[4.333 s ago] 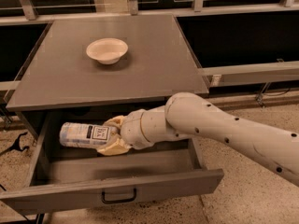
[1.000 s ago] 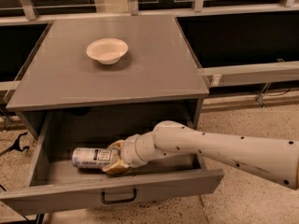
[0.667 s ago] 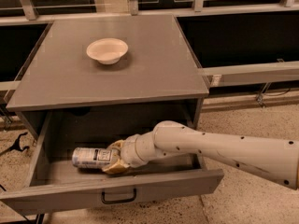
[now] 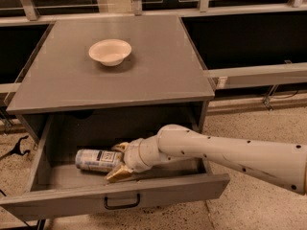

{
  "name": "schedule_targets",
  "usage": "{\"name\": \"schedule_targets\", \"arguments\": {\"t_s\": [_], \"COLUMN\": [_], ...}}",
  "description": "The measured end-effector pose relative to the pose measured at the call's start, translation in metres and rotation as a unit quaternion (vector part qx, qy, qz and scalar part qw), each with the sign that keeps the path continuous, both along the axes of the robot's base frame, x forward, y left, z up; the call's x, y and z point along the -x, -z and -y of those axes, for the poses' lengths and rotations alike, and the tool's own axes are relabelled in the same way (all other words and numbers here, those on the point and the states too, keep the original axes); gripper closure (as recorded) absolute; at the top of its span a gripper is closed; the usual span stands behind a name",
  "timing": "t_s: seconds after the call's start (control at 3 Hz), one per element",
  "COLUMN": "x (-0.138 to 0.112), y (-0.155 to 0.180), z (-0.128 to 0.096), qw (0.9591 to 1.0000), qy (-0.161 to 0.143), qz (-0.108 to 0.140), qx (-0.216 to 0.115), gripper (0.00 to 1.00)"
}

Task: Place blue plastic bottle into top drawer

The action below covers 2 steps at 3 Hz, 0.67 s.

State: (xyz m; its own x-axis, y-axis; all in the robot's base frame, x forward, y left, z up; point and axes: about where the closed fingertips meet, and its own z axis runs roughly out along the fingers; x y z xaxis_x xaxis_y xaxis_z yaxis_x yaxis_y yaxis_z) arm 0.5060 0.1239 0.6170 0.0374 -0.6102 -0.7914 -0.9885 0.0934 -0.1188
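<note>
Item: blue plastic bottle (image 4: 96, 160), lying on its side on the floor of the open top drawer (image 4: 182, 189), left of centre. Gripper (image 4: 118, 161) reaches in from the right, jaws closed on the bottle's right end. Step in hand, as I judge: release. Next move calls for parting the jaws and lifting clear of the drawer front. White bowl (image 4: 110, 51) sits on the cabinet top (image 4: 158, 71), well apart.

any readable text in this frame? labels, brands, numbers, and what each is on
Label on the bottle, dark panel: there is print, but too blurred to read.
bowl: no text.
drawer front and cabinet: no text or signs.
pincer, inside the open drawer at the bottle's right end: no markings readable.
Nothing in the frame can be quoted.
</note>
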Motion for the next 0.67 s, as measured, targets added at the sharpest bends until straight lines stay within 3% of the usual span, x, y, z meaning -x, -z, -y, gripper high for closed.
{"name": "schedule_targets", "arguments": {"t_s": [0.67], "x": [0.0000], "y": [0.0000], "z": [0.0000], "qw": [1.0000], "qy": [0.000], "qz": [0.000], "qx": [0.000], "gripper": [0.00]}}
